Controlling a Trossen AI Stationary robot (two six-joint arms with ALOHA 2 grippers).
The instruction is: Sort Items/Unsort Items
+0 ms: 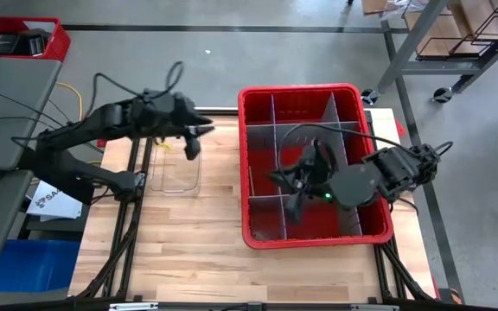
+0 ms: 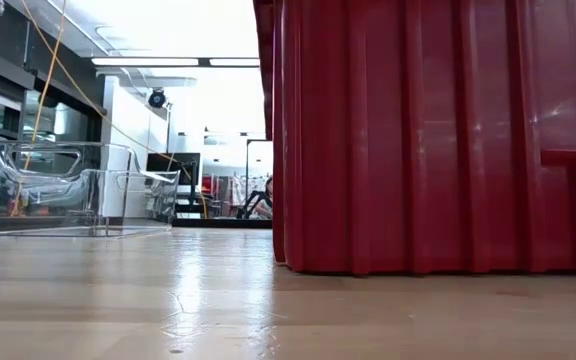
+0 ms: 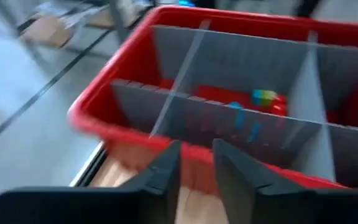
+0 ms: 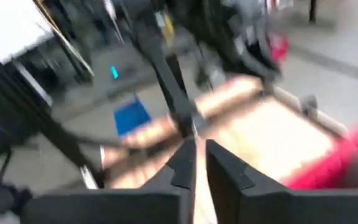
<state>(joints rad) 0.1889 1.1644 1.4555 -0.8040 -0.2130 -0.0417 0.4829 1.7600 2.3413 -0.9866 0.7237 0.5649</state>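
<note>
Red bin [image 1: 253, 164] | right gripper [image 1: 294, 192] above, jaws narrow, empty | left gripper [image 3: 194, 171] jaws slightly apart, empty | step: reaching | next: grasp item [image 3: 265, 98]

A large red bin [image 1: 313, 95] with grey dividers [image 1: 301, 130] stands on the right half of the wooden desk [image 1: 197, 250]. A clear plastic tray [image 1: 176, 168] rests on the desk to its left, well apart from it. A red crate [image 1: 33, 39] sits on the floor beyond the far left corner, and a blue box [image 1: 33, 263] lies beside the desk's near left
</note>
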